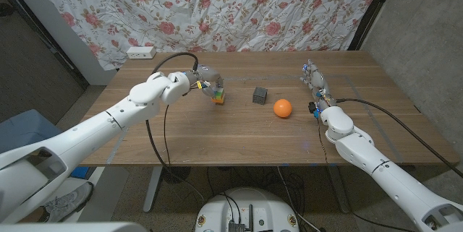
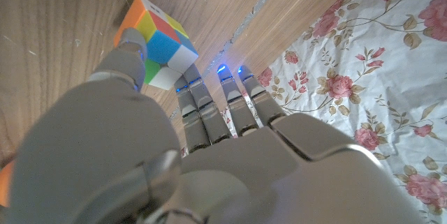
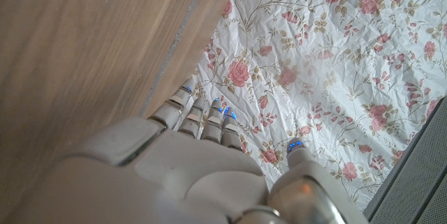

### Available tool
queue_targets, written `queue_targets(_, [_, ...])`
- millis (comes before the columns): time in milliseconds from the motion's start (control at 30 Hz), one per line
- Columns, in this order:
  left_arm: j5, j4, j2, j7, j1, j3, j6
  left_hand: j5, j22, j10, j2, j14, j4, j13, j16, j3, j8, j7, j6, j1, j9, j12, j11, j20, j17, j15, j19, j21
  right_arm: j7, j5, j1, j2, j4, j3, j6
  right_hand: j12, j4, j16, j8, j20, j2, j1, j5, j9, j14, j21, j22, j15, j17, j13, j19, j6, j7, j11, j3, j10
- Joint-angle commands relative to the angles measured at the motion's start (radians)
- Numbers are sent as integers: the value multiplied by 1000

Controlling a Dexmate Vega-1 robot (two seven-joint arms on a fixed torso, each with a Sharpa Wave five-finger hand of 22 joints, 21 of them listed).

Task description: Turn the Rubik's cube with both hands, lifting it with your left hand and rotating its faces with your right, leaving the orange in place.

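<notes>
Head view shows the long wooden counter spread beneath me, with a floral cloth backdrop hanging behind it. My left robot hand reaches in over the counter and is at the multicoloured Rubik's cube, which sits left of centre. In the left wrist view my thumb presses one side of the cube while the fingers extend alongside it, so I judge the grasp only partly closed. My right robot hand stands released near the right edge, fingers straight, holding nothing. Between the two hands lie a small dark grey cube and a round orange ball, just beside each other. The risk I see: lifting on such a thin pinch could let the cube slip and tumble into the orange ball, knocking it away.
</notes>
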Motion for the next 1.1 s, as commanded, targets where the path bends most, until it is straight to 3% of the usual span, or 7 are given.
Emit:
queue_targets(33, [-82, 3, -20, 41, 25, -40, 57, 3, 6, -5, 6, -1, 1, 5, 0, -3, -2, 6, -2, -3, 4, -5, -1, 0, 3, -162, -4, -1, -5, -11, 1, -4, -10, -1, -9, 3, 5, 4, 8, 1, 30, -3, 9, 2, 7, 7, 3, 2, 2, 1, 5, 8, 1, 0, 2, 4])
queue_targets(233, [-180, 12, -36, 74, 40, -66, 72, 3, 6, -6, 10, 5, 4, 7, 2, -7, -2, 10, -2, -8, 4, -6, 0, 2, 4, -160, -4, -1, -5, -16, 2, -8, -17, -1, -13, 3, 5, 3, 7, 2, 30, -2, 9, 2, 7, 7, 3, 3, 2, 1, 5, 8, 0, 1, 3, 5])
queue_targets(1100, [-407, -46, -51, 175, 95, -110, 168, 2, 6, -23, 14, -4, 5, 16, -6, -23, -12, 16, -18, -27, 4, -19, 2, 19, 2, -150, -11, -3, 14, -56, 16, -19, -28, -9, 21, 3, 6, 4, 8, 0, 31, 2, 10, 2, 9, 6, 3, 4, 2, 1, 5, 11, 2, 3, 3, 8])
